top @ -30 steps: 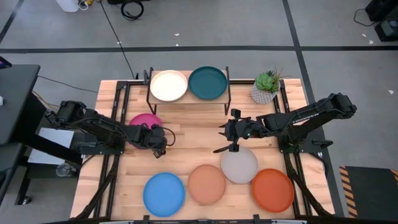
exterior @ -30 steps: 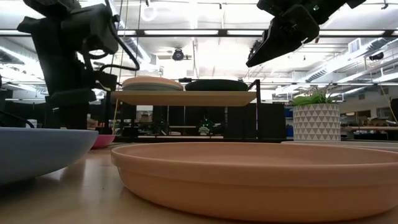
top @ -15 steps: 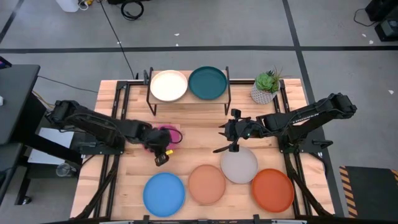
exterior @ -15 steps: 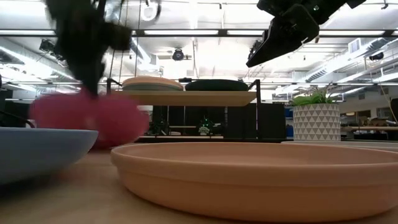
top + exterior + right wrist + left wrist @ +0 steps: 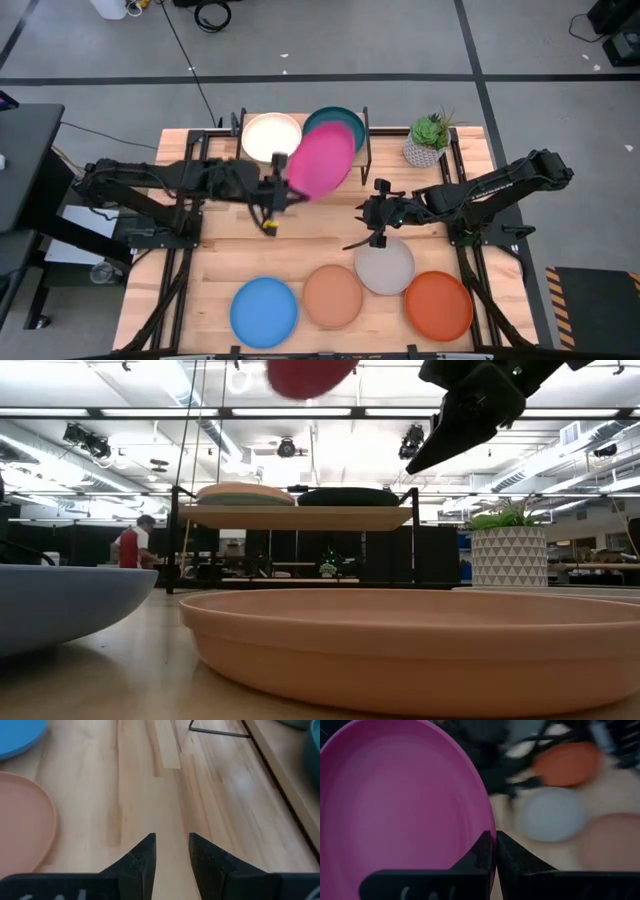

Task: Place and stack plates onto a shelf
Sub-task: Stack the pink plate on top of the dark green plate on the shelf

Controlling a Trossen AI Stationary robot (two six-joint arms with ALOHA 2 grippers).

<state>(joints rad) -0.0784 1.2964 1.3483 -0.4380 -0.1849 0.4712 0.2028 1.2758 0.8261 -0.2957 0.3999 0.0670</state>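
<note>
The left gripper (image 5: 275, 190) is pinched on the near rim of the magenta plate (image 5: 320, 162), holding it tilted in the air in front of the shelf (image 5: 303, 160). Its fingers (image 5: 482, 855) are pressed together on the plate's edge in the left wrist view. From above, the plate overlaps the near left edge of the dark teal plate (image 5: 345, 125) and sits just right of the cream plate (image 5: 268, 136); both rest side by side on the shelf. In the low view the magenta plate shows only as a blurred patch at the top edge, well above the shelf board, so the gap over the stacked plates seems wide, though this is hard to judge.

The right gripper (image 5: 372, 215) hangs over bare table (image 5: 310, 235) just beyond the far edge of the grey plate (image 5: 385, 265), its fingers (image 5: 142, 857) slightly spread with nothing between them.

Along the near side lie the bright blue plate (image 5: 264, 311), the tan-peach plate (image 5: 332, 296), the grey one and the orange plate (image 5: 438, 305), close together. The middle strip of table between these and the shelf is open. A potted plant (image 5: 428, 139) stands right of the shelf.
</note>
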